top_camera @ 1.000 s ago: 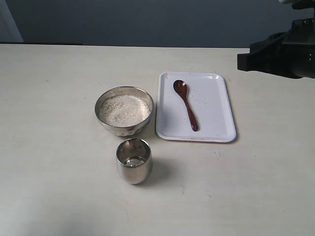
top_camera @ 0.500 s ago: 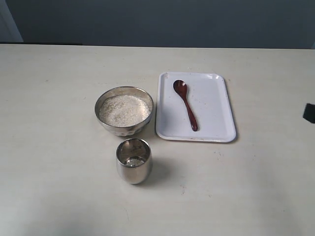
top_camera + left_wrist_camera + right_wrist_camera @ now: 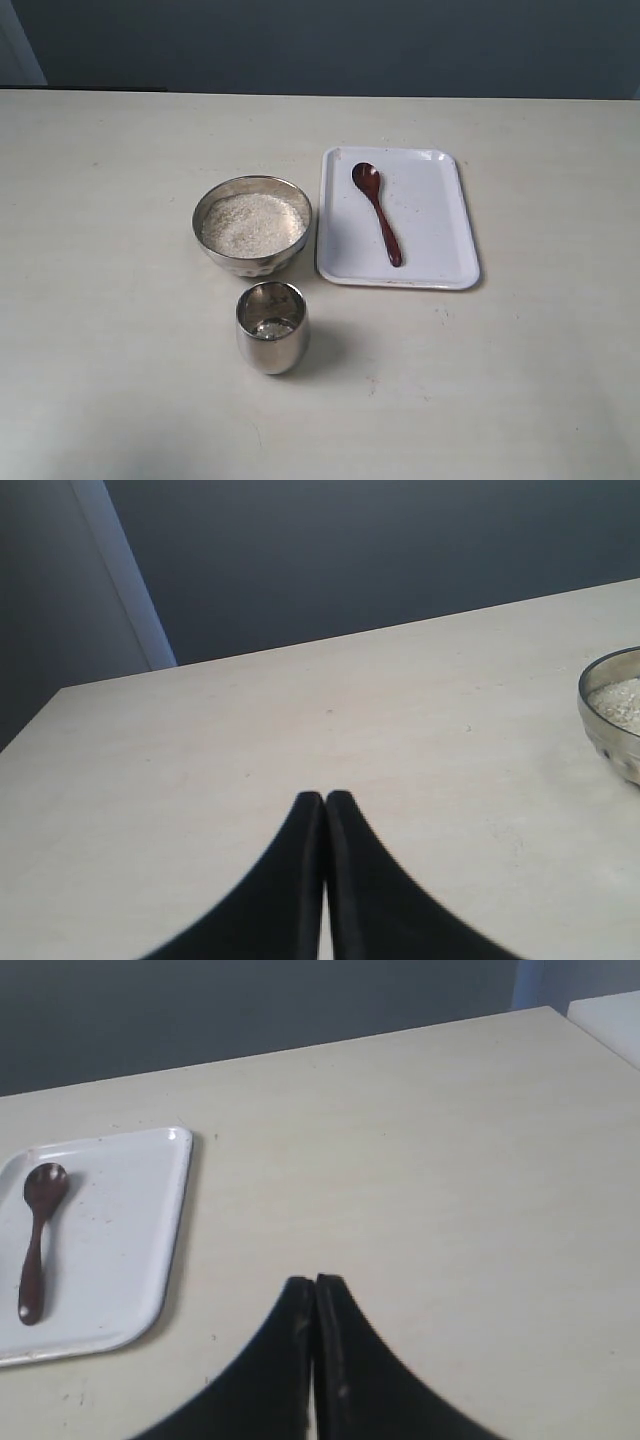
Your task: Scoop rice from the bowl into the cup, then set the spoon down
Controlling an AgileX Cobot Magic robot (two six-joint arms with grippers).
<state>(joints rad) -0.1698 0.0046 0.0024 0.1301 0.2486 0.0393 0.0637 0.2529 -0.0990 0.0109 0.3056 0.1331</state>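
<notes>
The spoon (image 3: 381,218) lies flat on a white tray (image 3: 440,235) on the counter (image 3: 120,300), its oval head toward the far end of the tray and its handle slanting toward the near right. Nothing touches it. Just left of the tray stands the bowl (image 3: 250,266), holding a level bed of rice (image 3: 252,223). The cup (image 3: 272,345) stands upright in front of the bowl, close to it but apart. A pale patch at the cup's bottom may be a little rice or only a reflection.

Neither arm shows in the exterior view. In the left wrist view, the left gripper (image 3: 325,802) has its jaws pressed together on nothing, over bare counter with the bowl's rim at the edge. The right gripper (image 3: 314,1286) also has its jaws closed and empty, away from the tray.
</notes>
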